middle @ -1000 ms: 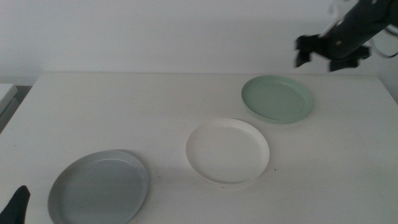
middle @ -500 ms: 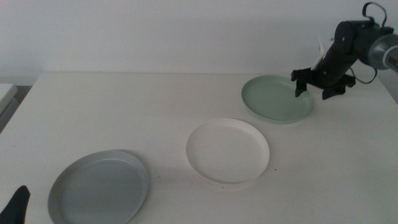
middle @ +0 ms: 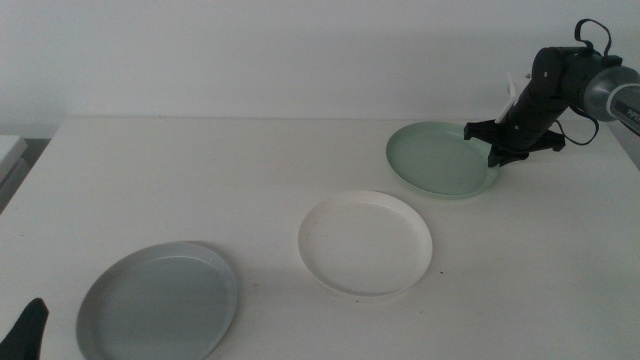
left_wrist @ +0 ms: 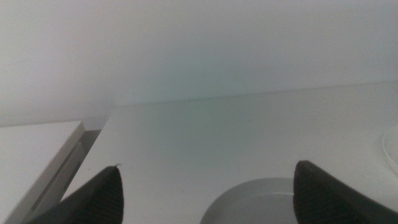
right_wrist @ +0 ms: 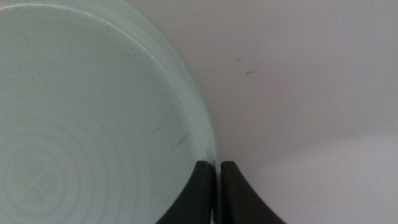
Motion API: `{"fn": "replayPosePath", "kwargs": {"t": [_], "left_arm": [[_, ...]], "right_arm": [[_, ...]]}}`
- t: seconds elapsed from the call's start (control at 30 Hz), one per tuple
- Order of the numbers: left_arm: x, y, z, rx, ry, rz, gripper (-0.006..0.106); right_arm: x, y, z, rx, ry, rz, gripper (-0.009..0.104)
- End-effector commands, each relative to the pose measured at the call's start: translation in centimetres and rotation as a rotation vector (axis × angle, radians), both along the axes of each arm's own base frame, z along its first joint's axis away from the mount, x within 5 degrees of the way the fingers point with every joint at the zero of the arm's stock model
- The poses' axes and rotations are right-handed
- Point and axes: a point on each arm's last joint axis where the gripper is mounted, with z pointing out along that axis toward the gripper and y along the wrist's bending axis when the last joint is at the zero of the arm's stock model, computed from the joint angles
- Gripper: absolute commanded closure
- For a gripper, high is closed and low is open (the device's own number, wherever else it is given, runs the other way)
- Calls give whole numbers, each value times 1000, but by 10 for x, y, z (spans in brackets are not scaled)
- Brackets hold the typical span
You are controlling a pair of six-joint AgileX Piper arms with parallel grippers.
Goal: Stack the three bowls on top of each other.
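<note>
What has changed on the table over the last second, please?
The right gripper came down from above the table's far right corner to the green bowl and closed on its right rim, nudging it slightly left. The white bowl, grey bowl and left gripper stayed put.

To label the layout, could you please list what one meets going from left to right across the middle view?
Left gripper at the bottom edge → grey bowl → white bowl → green bowl → right gripper, shut on the green bowl's rim.
</note>
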Motion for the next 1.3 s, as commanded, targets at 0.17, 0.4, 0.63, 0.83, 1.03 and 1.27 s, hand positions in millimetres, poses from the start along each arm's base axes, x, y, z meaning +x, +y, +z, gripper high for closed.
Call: {"fn": "replayPosePath", "kwargs": {"t": [0.17,0.4,0.63,0.83,1.03,1.27], "left_arm": [[0,0,1,-4,-17,2,7],[0,0,1,-4,-17,2,7],[0,0,1,-4,-17,2,7],[0,0,1,-4,-17,2,7],[0,0,1,-4,-17,2,7],[0,0,1,-4,-17,2,7]], "right_arm": [[-19,6,75,48,-105,26,98],[-111,61,125,124,-286,152,98],[-185,95,94,173,-282,190,98],[-192,103,67,162,-227,207,98],[-184,105,47,157,-215,196,98],[-180,107,30,154,-186,184,98]]}}
